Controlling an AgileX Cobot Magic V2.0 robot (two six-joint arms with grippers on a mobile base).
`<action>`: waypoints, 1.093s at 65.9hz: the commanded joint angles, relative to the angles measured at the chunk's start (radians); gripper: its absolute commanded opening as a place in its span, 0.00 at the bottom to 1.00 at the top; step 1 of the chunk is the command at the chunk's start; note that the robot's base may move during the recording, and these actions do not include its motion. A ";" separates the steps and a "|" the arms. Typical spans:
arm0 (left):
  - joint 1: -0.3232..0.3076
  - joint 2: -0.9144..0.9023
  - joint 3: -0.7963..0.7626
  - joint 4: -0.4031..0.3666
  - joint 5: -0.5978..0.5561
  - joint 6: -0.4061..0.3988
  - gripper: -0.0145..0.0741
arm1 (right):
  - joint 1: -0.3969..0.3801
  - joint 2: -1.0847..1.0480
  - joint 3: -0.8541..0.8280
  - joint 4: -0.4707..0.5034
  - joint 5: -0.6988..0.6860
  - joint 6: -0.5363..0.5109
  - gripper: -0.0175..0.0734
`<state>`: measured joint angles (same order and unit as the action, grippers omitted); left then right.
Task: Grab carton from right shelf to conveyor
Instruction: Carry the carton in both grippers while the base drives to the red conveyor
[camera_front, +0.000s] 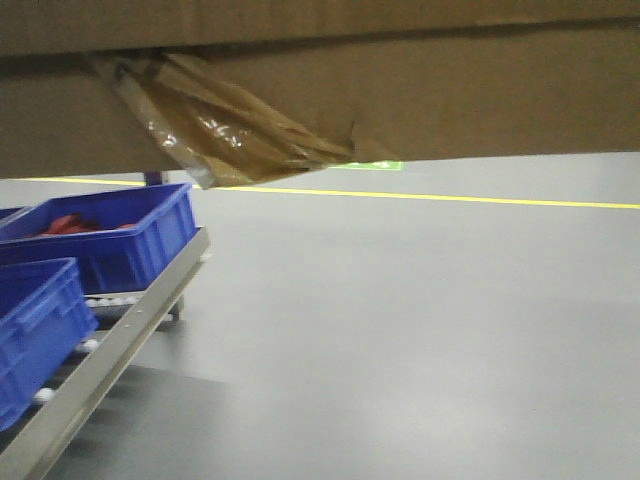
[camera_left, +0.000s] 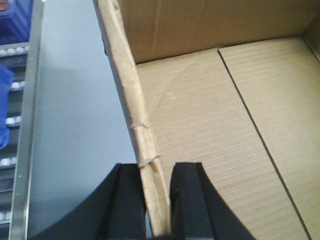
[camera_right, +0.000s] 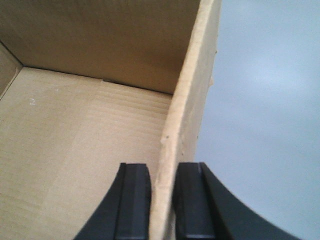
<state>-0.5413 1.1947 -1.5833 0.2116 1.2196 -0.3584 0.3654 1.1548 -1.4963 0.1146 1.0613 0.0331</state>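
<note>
I hold the open carton (camera_front: 450, 90) in the air between my two end effectors, above the grey floor (camera_front: 420, 330).

At the left of the front view, a nearer blue bin (camera_front: 35, 330) and a farther blue bin (camera_front: 110, 235) stand on white rollers along a steel rail (camera_front: 120, 335), lower than the carton; the farther one has something red inside. My left end effector (camera_left: 156, 200) is clenched on the left wall of the carton, one black finger (camera_left: 131, 200) outside and the other inside, and the wall bends a little there. The bottom of the carton crosses the top of the front view, and a crumpled yellowish tape scrap (camera_front: 225, 135) hangs from it. A yellow line (camera_front: 450, 197) lies on the floor behind. My right end effector (camera_right: 162, 200) is grasping the right wall in the same way.
</note>
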 joint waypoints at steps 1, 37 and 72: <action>-0.004 -0.013 -0.002 0.012 0.002 0.011 0.15 | -0.003 -0.010 -0.003 -0.026 -0.059 -0.012 0.12; -0.004 -0.013 -0.002 0.012 0.002 0.011 0.15 | -0.003 -0.010 -0.003 -0.026 -0.059 -0.012 0.12; -0.004 -0.013 -0.002 0.012 0.002 0.011 0.15 | -0.003 -0.012 -0.003 -0.026 -0.061 -0.012 0.12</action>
<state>-0.5413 1.1947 -1.5833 0.2116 1.2196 -0.3584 0.3654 1.1530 -1.4963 0.1146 1.0613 0.0331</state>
